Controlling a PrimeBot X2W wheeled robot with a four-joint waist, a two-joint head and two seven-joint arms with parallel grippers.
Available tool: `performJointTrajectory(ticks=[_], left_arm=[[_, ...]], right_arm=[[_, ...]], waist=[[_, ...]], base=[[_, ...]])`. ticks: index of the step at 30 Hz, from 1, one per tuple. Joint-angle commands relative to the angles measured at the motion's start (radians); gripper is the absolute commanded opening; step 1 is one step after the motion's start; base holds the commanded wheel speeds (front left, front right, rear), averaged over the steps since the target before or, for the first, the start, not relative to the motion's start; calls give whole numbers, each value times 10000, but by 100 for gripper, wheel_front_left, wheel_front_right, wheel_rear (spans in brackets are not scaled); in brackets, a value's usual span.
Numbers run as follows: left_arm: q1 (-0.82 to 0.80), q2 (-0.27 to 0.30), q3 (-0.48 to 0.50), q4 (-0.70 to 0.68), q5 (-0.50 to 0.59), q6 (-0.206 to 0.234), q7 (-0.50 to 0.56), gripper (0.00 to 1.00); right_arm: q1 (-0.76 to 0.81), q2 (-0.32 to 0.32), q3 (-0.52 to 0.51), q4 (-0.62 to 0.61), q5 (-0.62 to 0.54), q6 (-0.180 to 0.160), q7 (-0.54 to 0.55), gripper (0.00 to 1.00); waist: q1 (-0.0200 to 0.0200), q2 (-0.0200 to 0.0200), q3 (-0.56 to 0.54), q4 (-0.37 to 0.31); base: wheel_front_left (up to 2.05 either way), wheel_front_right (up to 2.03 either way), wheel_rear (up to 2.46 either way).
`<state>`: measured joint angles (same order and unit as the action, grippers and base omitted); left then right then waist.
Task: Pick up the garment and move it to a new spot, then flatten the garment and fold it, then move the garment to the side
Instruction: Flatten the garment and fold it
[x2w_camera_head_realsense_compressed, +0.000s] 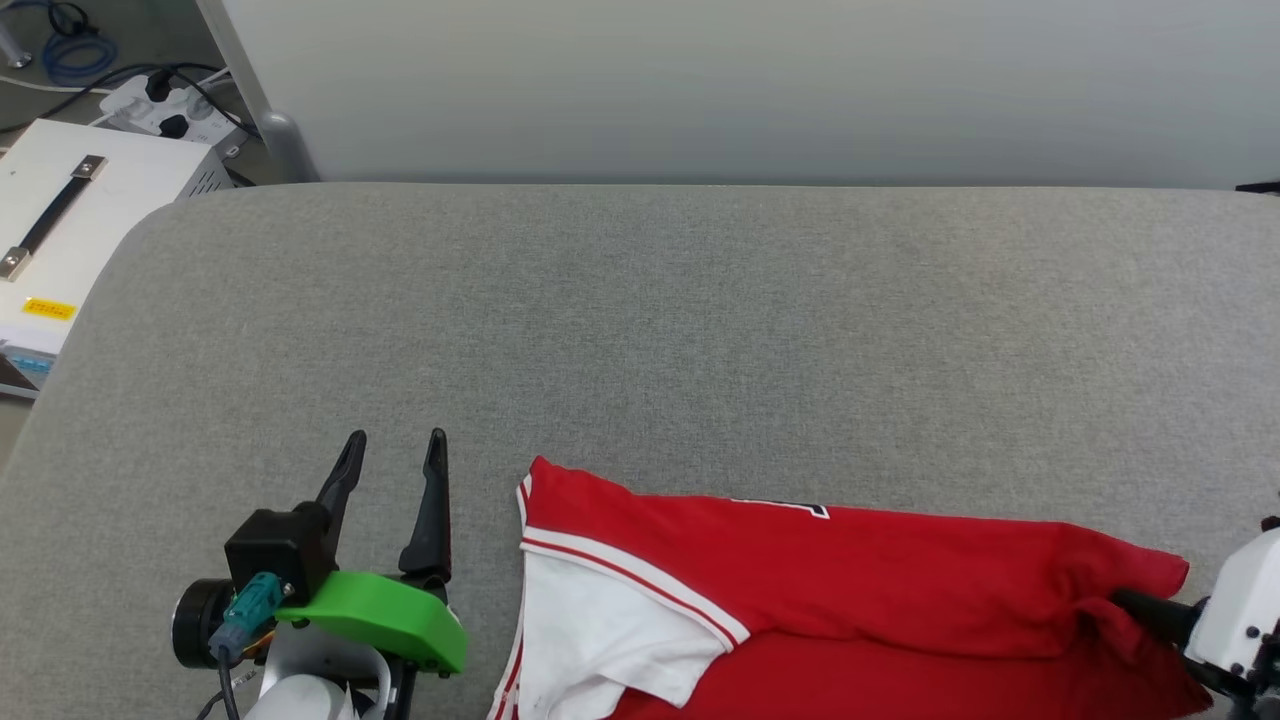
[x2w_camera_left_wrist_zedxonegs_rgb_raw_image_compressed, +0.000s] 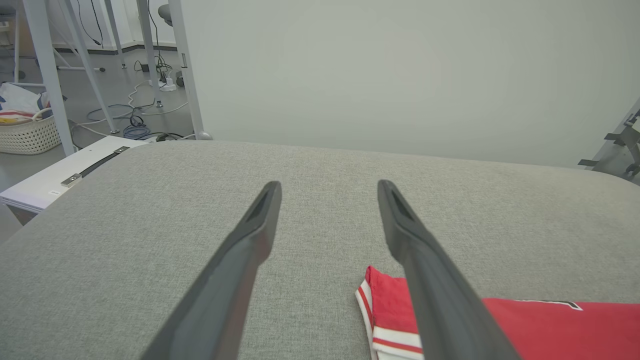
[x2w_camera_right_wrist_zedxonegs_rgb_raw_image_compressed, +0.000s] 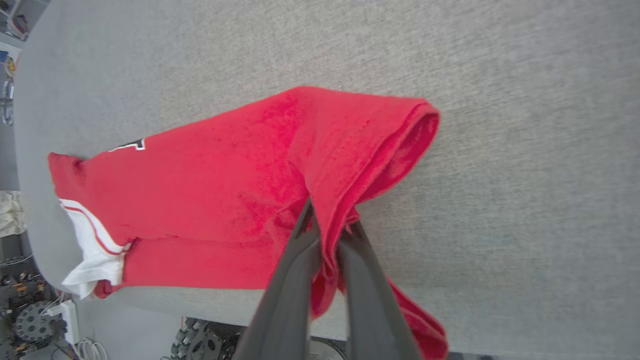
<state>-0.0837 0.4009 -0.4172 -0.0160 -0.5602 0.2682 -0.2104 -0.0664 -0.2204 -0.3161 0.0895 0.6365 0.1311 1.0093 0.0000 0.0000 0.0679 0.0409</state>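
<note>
Garment (x2w_camera_right_wrist_zedxonegs_rgb_raw_image_compressed: 210, 200) cloth is held at its red hem between the two fingers of the right gripper (x2w_camera_right_wrist_zedxonegs_rgb_raw_image_compressed: 330, 225), which are closed on a bunched fold, and the cloth hangs down on both sides of them. From this grip the shirt stretches away across the grey padded surface (x2w_camera_head_realsense_compressed: 640, 320), close to the edge nearest the robot. The white sleeve (x2w_camera_head_realsense_compressed: 600, 620) is at the end opposite the grip. I judge that the hold at one end serves to fold that end over towards the sleeve end (the shirt is already laid out and folded lengthwise). The left gripper (x2w_camera_head_realsense_compressed: 395, 445) stands just beside the sleeve end, its fingers spread apart and empty, probably waiting there while the right gripper makes the fold.
</note>
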Motion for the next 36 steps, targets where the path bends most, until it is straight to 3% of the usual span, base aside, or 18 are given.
performJointTrajectory(ticks=[1, 6, 13, 19, 29, 36], left_arm=[[33, 24, 12, -31, -64, 38, -6, 100], [10, 15, -47, -32, -73, 36, 17, 100], [-32, -31, -139, -2, -99, 17, 34, 100], [-305, -154, -258, 55, -71, -68, 9, 100], [-820, -577, -501, 419, -40, -288, -158, 100], [-1148, -806, -503, 647, 19, -411, -318, 100]], right_arm=[[-320, 363, -121, -173, 449, -4, 274, 0], [-616, 1364, -479, -616, 2129, -4, 1666, 0], [-787, 1692, -270, -362, 4534, -4, 2361, 0], [-894, 1699, 1380, 165, 5720, -4, 1235, 0], [-1451, 1701, 4987, 902, 7189, -4, -1236, 0], [-2061, 1701, 6575, 1288, 7224, -4, -2577, 0]], waist=[[0, 0, -21, 28], [0, 0, -67, 142], [0, 0, -85, 396], [0, 0, 168, 683], [0, 0, 683, 1180], [0, 0, 1240, 1318]], base=[[0, 0, 0], [0, 0, 0], [0, 0, 0], [0, 0, 0], [0, 0, 0], [0, 0, 0]])
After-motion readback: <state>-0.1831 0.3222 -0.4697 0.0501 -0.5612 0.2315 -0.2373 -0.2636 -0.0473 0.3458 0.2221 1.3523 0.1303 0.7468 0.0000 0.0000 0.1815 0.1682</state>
